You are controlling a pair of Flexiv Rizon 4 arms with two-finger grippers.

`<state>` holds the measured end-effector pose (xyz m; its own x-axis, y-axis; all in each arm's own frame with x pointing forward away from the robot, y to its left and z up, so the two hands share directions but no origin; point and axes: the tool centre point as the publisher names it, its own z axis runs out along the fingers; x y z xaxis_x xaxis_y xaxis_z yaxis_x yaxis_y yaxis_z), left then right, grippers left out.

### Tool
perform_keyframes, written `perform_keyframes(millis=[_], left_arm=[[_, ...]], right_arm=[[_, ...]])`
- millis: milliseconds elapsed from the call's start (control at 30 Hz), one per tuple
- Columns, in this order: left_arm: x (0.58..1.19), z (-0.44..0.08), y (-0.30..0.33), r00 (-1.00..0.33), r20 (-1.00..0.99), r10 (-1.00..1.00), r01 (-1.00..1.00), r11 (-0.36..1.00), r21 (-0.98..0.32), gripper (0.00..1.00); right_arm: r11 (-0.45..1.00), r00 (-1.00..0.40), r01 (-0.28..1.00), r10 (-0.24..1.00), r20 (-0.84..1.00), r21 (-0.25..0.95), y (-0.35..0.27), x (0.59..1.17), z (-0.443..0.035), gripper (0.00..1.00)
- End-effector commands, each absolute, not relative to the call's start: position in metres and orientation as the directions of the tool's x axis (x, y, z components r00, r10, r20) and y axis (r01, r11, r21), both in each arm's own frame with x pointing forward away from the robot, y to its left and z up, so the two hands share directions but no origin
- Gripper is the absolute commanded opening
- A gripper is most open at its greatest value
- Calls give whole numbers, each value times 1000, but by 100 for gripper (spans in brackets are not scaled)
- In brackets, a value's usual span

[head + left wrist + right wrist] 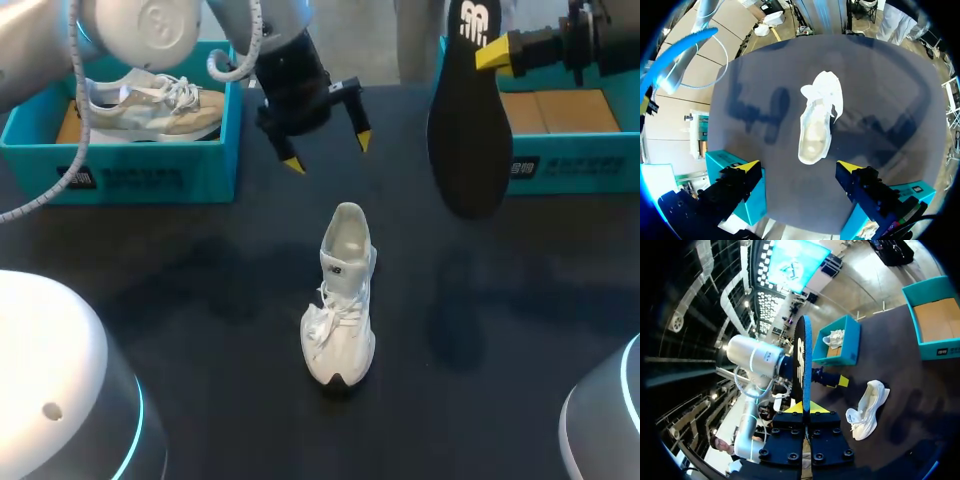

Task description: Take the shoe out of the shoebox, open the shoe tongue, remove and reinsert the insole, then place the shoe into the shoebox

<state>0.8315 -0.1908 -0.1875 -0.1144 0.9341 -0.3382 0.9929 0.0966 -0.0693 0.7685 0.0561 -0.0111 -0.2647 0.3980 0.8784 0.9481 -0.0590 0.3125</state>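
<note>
A white shoe (341,300) stands upright on the dark table (200,300), its toe toward the front edge and its mouth wide and hollow. My left gripper (327,152) hangs open above the table behind the shoe's heel; in the left wrist view the shoe (818,120) lies ahead of its spread fingers (747,167). My right gripper (495,52) is shut on the black insole (470,110), which hangs down in the air in front of the right box. In the right wrist view the insole (802,360) stands edge-on between the yellow fingertips (796,408), with the shoe (869,407) down on the table beyond.
A teal shoebox (150,170) at the back left holds another pale shoe (150,105). A second teal shoebox (570,155) at the back right shows only its cardboard floor. My arms' white bases (60,390) stand at both front corners.
</note>
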Motion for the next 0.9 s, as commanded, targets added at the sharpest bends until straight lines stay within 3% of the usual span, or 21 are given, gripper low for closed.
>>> perform_keyframes(millis=[33,200,500,900], left_arm=[[831,-189,-189,-113,-343,933,993,96,-67,100],[831,-189,-189,-113,-343,933,993,96,-67,100],[840,-158,-182,-149,-591,793,983,183,-2,100],[864,-100,-180,-54,-785,617,968,224,109,100]], right_arm=[[52,-242,969,394,887,242,62,799,-16,0],[13,-189,980,364,912,198,61,809,-24,0],[-27,-100,993,335,937,115,60,820,-36,0],[-71,-18,997,286,958,40,65,841,-25,0]])
